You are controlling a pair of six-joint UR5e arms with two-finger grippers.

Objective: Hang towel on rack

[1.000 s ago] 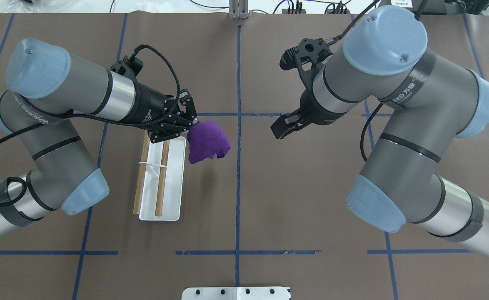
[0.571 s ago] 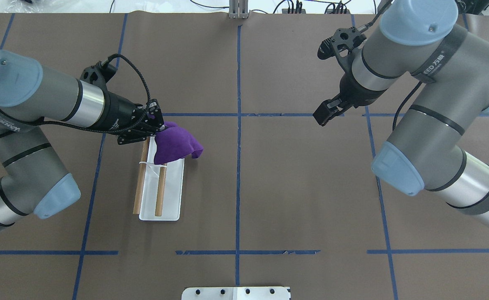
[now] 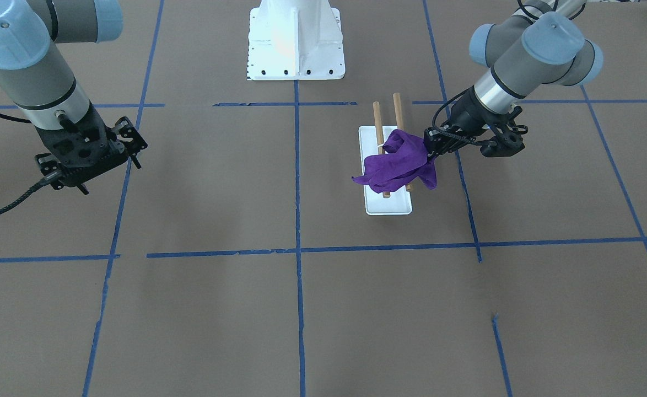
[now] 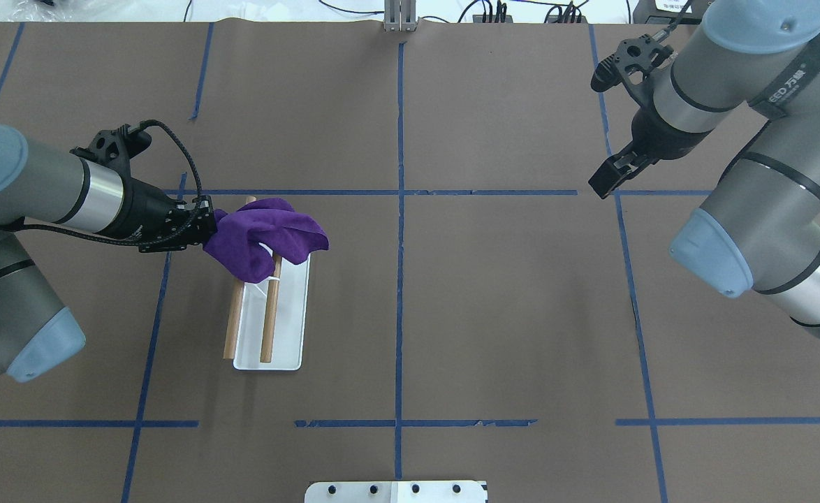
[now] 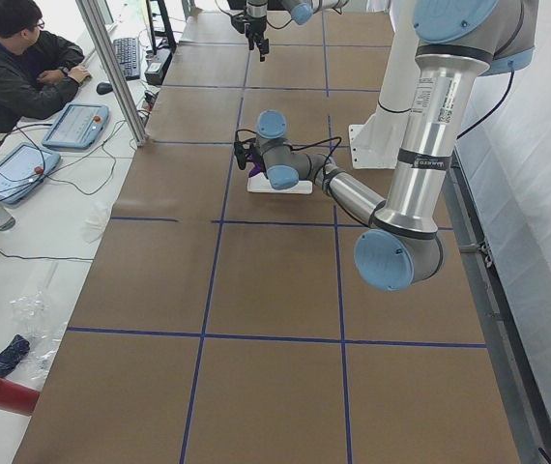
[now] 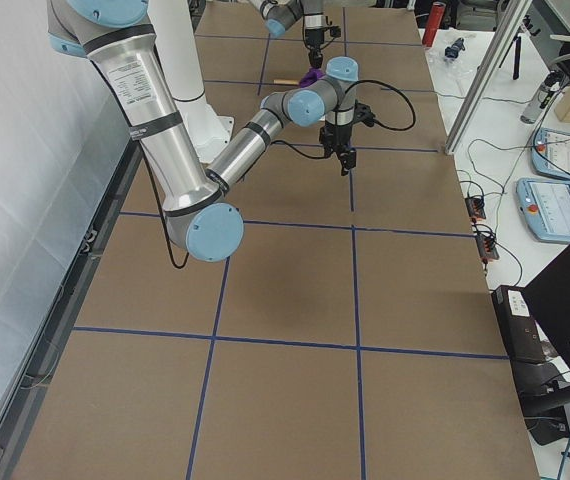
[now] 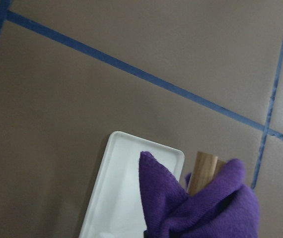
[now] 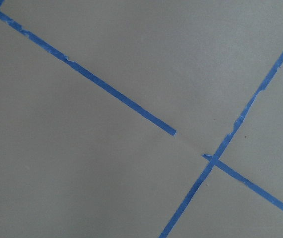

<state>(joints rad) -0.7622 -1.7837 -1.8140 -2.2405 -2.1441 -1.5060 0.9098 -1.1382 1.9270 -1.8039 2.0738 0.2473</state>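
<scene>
The purple towel (image 4: 267, 234) lies bunched over the far ends of the rack's two wooden dowels (image 4: 267, 321), which stand over the white base plate (image 4: 290, 328). My left gripper (image 4: 207, 227) is just left of the rack and shut on the towel's left edge. In the front-facing view the towel (image 3: 395, 165) drapes across both dowels (image 3: 395, 107), with the left gripper (image 3: 430, 148) beside it. The left wrist view shows the towel (image 7: 201, 208), a dowel end (image 7: 201, 171) and the base plate (image 7: 116, 198). My right gripper (image 4: 602, 183) hangs open and empty, far to the right.
The white bolted robot pedestal (image 3: 296, 44) stands at the near edge. Blue tape lines (image 4: 399, 209) cross the brown table. An operator (image 5: 14, 68) sits at a side desk beyond the table's far edge.
My left gripper has pulled the towel leftward, from right of the rack to across its dowels. My right arm has drawn back to the right and farther away.
</scene>
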